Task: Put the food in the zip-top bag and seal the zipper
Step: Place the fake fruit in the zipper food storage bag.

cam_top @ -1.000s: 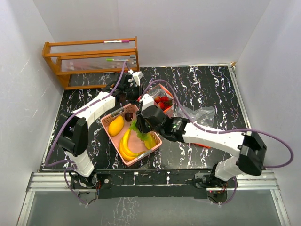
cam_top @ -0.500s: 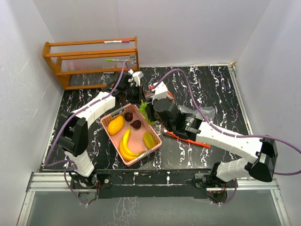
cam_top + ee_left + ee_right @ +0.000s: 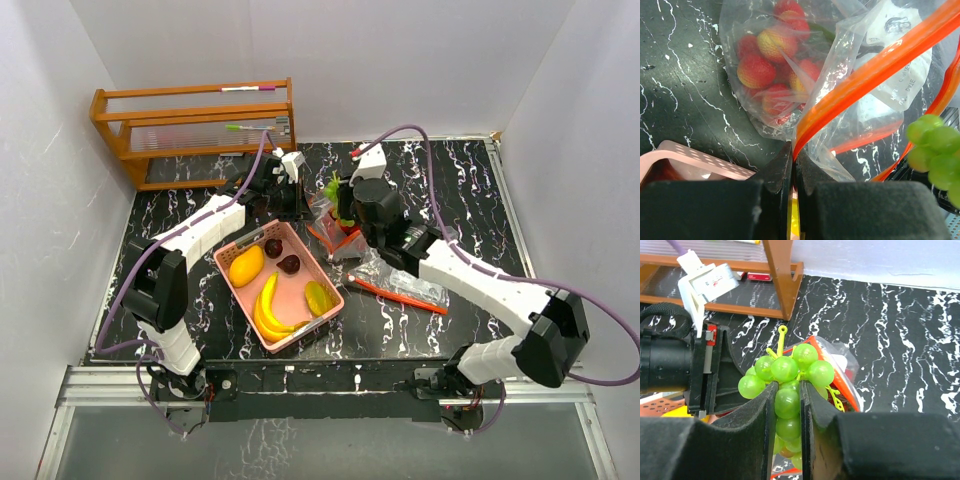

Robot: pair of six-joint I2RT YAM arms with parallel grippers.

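Observation:
The clear zip-top bag (image 3: 875, 105) with an orange zipper strip (image 3: 880, 67) lies behind the pink basket and holds red lychees (image 3: 762, 65). My left gripper (image 3: 793, 155) is shut on the bag's zipper edge, holding the mouth up (image 3: 322, 212). My right gripper (image 3: 788, 395) is shut on a bunch of green grapes (image 3: 785, 367), hanging just over the bag's mouth (image 3: 334, 188). The grapes (image 3: 935, 150) also show at the right of the left wrist view. A yellow banana bunch (image 3: 268, 310) and a mango (image 3: 246, 266) lie in the basket.
The pink slotted basket (image 3: 292, 292) also holds a star fruit (image 3: 318, 297) and two dark fruits (image 3: 273, 247). A wooden rack (image 3: 195, 125) stands at the back left. White walls close the table on three sides.
My right gripper has lifted the grapes out of the basket and carried them back and right to above the bag's mouth. The left arm has stayed put, holding the bag.

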